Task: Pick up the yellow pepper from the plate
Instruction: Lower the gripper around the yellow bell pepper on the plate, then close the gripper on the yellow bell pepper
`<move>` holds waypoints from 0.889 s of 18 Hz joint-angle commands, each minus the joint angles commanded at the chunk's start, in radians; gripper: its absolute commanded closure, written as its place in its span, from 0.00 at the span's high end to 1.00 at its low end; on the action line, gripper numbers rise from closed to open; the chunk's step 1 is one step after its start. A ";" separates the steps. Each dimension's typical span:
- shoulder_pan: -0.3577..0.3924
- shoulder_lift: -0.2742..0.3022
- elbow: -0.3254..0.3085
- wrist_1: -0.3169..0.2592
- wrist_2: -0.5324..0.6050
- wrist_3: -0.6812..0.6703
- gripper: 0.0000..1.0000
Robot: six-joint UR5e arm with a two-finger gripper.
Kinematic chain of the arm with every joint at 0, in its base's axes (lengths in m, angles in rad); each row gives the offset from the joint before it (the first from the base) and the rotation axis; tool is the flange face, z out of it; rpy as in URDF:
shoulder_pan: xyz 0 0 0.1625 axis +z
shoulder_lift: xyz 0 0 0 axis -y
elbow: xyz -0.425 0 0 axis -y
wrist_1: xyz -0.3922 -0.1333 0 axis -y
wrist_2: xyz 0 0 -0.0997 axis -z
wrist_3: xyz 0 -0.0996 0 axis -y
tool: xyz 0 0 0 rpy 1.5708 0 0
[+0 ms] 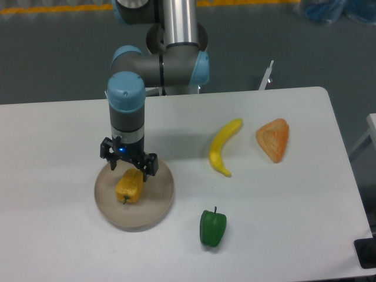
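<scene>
The yellow pepper [129, 187] lies on the round beige plate [161, 197] at the left front of the table, its dark stem pointing toward the front. My gripper [127, 170] hangs straight down over the back part of the pepper. Its two fingers are spread apart and hold nothing. One finger is to the left of the pepper's back end, the other to the right. I cannot tell how far above the pepper the fingertips are.
A yellow banana [224, 145] lies in the middle of the table. An orange wedge-shaped object [274, 139] lies at the right. A green pepper [212, 228] lies near the front, right of the plate.
</scene>
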 joint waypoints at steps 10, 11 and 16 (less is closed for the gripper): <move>-0.009 -0.045 0.011 0.019 0.037 0.009 0.82; -0.011 -0.043 0.009 0.019 0.037 0.011 0.67; -0.015 -0.038 0.015 0.017 0.037 0.023 0.34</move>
